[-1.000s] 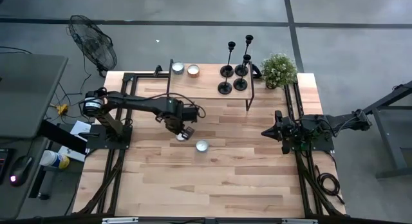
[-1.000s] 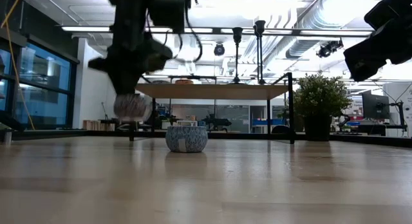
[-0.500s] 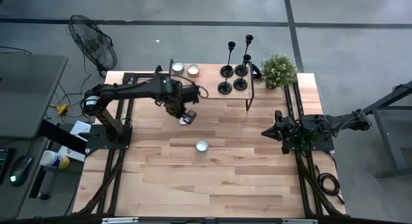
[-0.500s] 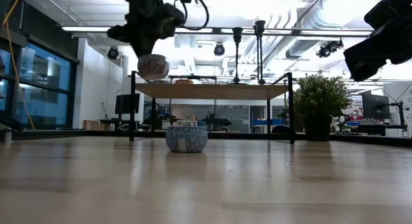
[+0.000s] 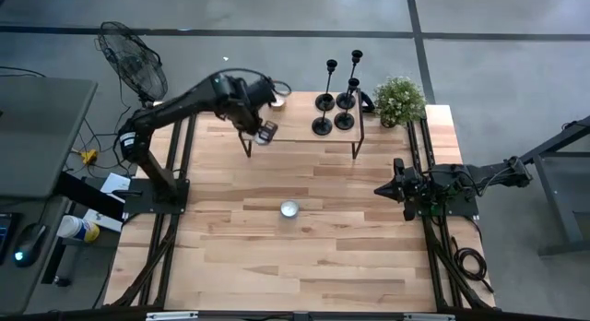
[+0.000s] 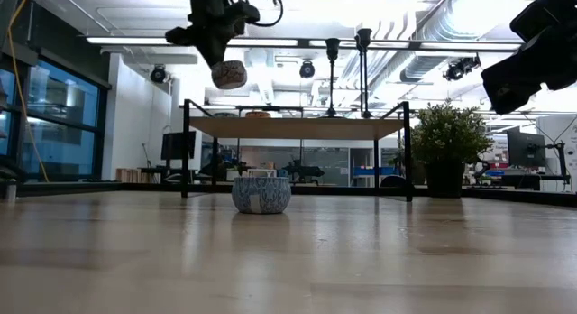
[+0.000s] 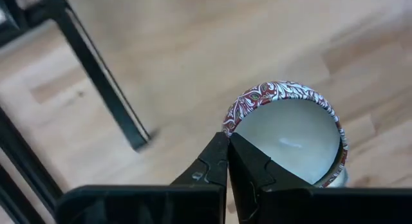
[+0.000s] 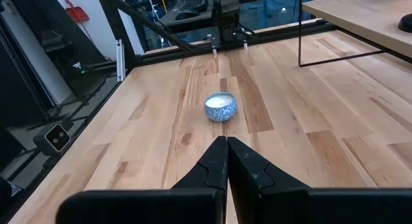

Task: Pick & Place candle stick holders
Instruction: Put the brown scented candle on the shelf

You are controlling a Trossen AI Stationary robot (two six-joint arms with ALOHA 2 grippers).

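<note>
1. The four black candle stick holders (image 5: 336, 100) stand clustered on the raised wooden shelf (image 5: 304, 127) at the table's far edge, just beside the potted plant (image 5: 399, 100); neither claw touches them.
2. The left gripper (image 5: 265, 134) hangs high over the shelf's near left corner, fingers pinched tight on the rim of a red-patterned candle tin (image 7: 286, 130).
3. A blue-patterned candle tin (image 5: 289, 208) sits alone mid-table.
4. Two more candle tins (image 5: 265, 100) rest on the shelf's left end.
5. The right gripper (image 5: 380, 189) waits at the table's right side, fingers fully together, holding nothing.
</note>
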